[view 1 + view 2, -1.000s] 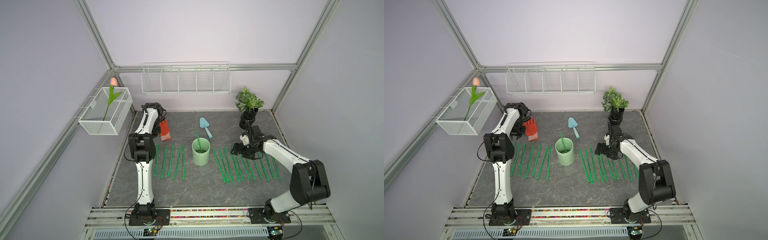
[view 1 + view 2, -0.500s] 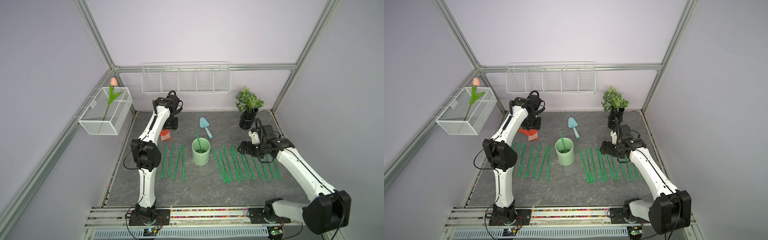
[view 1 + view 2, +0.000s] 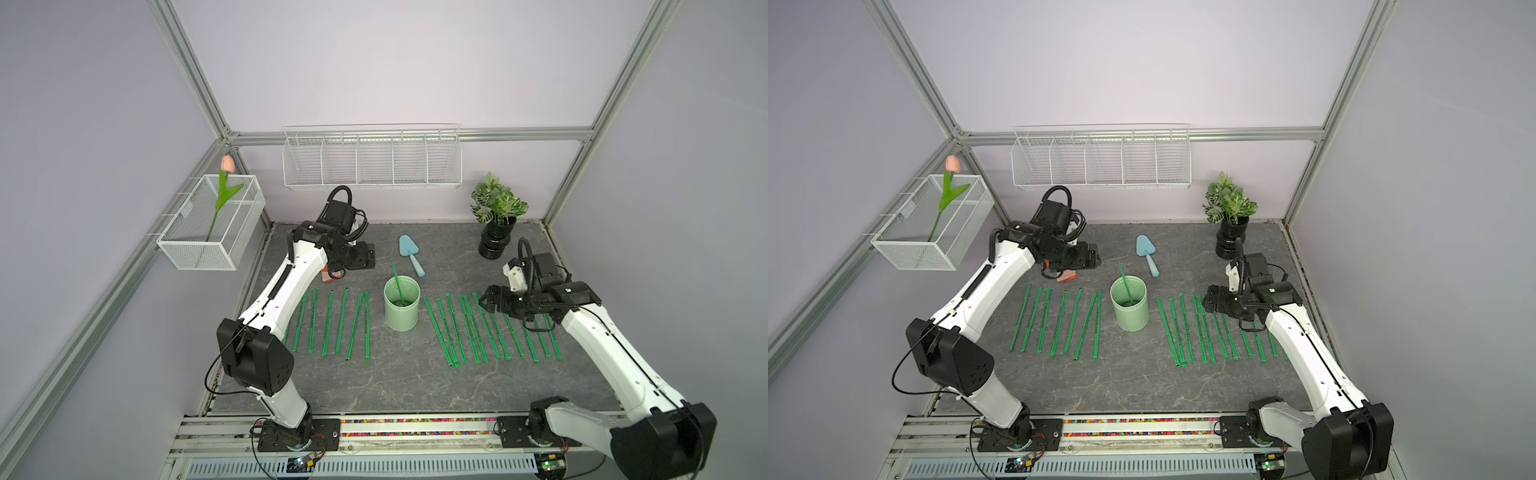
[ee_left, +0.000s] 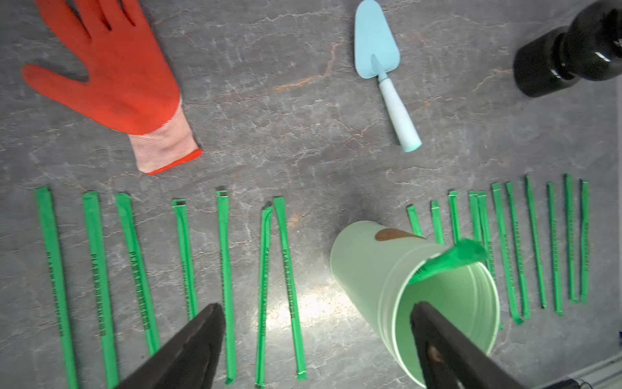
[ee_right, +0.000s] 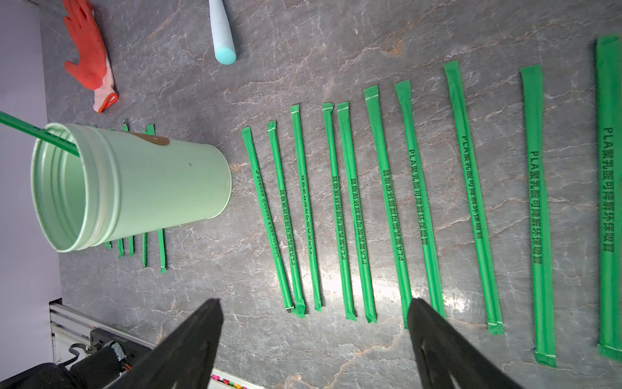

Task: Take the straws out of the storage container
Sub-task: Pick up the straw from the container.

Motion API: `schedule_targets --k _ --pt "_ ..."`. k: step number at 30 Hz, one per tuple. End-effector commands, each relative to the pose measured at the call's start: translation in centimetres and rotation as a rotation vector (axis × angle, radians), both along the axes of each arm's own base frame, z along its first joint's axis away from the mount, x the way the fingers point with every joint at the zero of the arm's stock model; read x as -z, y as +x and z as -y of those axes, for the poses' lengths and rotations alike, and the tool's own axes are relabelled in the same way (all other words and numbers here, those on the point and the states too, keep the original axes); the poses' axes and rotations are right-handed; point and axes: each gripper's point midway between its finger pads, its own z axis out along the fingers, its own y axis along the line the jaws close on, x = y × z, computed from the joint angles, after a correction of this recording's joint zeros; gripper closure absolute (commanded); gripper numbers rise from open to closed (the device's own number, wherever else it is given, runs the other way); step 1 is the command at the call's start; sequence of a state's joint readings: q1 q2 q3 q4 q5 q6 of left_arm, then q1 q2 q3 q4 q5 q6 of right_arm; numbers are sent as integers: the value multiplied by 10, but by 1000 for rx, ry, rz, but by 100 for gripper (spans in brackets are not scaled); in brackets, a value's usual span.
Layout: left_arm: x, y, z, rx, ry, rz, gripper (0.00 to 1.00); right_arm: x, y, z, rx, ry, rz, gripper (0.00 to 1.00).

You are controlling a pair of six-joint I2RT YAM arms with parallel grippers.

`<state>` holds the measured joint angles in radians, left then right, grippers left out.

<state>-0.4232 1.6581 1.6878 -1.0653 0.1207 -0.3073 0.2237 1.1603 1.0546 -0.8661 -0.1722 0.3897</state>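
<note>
1. The storage container (image 3: 401, 307), a pale mint-green cup, stands upright near the middle of the grey table (image 3: 415, 395), between two rows of straws (image 3: 328, 324).
2. One straw (image 3: 397, 282) is in the cup, leaning toward the far left with its top end above the rim; in the left wrist view that end (image 4: 454, 259) shows over the cup's mouth.
3. Seven straws lie flat to the left of the cup, roughly parallel; the two nearest the cup meet at their far ends.
4. A longer row (image 3: 469, 328) lies flat to the right of the cup, also running near to far.
5. The left gripper (image 3: 363, 259) hovers over the far left part of the table, to the far left of the cup. Its two dark fingers (image 4: 202, 336) are spread wide and have hold of nothing.
6. The right gripper (image 3: 488, 301) hangs over the far ends of the right-hand row, well to the right of the cup. Its fingers (image 5: 195, 336) are likewise spread wide, with nothing between them.
7. A red glove (image 4: 111, 67) lies flat on the far left, mostly hidden under the left arm in both top views.
8. A light blue trowel (image 3: 409, 253) lies just beyond the cup.
9. A potted plant (image 3: 496, 224) stands in the far right corner.
</note>
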Motion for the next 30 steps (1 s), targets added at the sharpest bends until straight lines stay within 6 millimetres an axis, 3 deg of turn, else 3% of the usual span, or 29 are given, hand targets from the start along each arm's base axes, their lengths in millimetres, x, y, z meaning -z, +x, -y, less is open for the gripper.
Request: schedule_targets --k 1,9,12,14,17,25,30 --pt "-18 -7 26 32 -85 71 8 -6 -8 1 13 15 -1 11" --pt "-19 -34 43 18 -115 100 12 -7 -13 2 14 21 6 11" --pt "-11 -38 47 12 -128 78 27 -4 -13 2 11 19 -1 11" --pt "-5 -40 51 4 -125 60 44 -1 -12 1 6 23 -8 11" --pt "3 -41 60 7 -124 35 50 0 -9 -1 2 28 -8 11" --pt "18 -35 85 -6 -43 -6 51 7 -4 -4 -19 28 -22 11" --pt "24 -25 90 -34 -32 -10 54 11 -4 -3 -27 27 -28 11"
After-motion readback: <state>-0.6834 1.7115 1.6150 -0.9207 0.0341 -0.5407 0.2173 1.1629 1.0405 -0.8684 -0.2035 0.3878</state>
